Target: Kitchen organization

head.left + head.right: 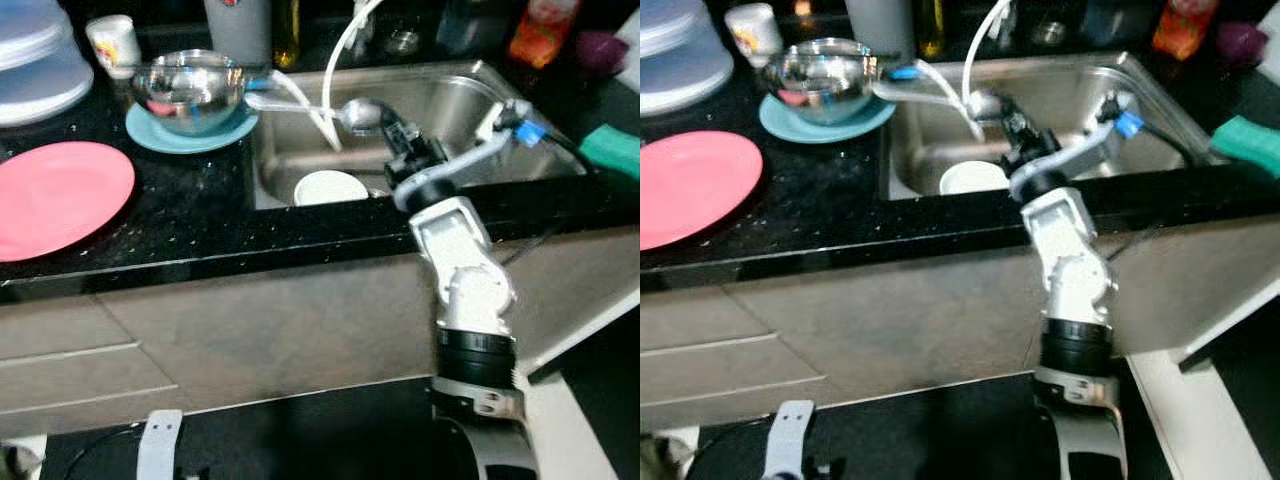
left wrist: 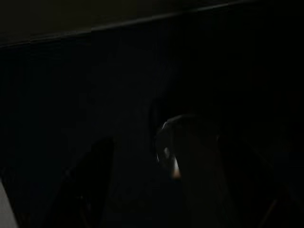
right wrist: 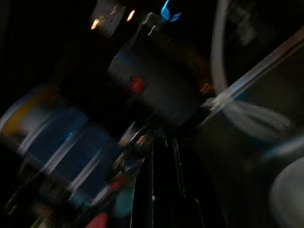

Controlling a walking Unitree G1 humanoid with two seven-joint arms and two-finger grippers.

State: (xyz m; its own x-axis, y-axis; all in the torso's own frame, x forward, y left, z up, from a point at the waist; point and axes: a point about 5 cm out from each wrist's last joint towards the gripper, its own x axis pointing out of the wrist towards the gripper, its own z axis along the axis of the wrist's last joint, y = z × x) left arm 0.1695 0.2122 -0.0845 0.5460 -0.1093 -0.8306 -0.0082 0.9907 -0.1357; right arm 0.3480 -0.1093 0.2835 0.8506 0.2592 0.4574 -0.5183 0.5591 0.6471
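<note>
Ladle (image 1: 362, 112) is hanging over the steel sink (image 1: 470, 100), its bowl at the tips of the right gripper (image 1: 392, 130), which is reaching in over the black counter (image 1: 200, 215); the grip looks pinched tight on the bowl end, though blur is softening it. Below it a white bowl (image 1: 331, 187) is sitting in the basin, likely waiting its turn. To the robot's left a steel mixing bowl (image 1: 190, 90) is resting on a blue plate (image 1: 150, 133), with a pink plate (image 1: 55, 195) nearer, seemingly already sorted. From the right eye, the same arm is stretching across the sink edge, a green sponge (image 1: 1248, 143) parked at the far right. Left wrist camera is sitting in darkness, so its fingers can't be judged. Right wrist camera is smearing; a grey cup (image 3: 152, 85) is showing ahead.
</note>
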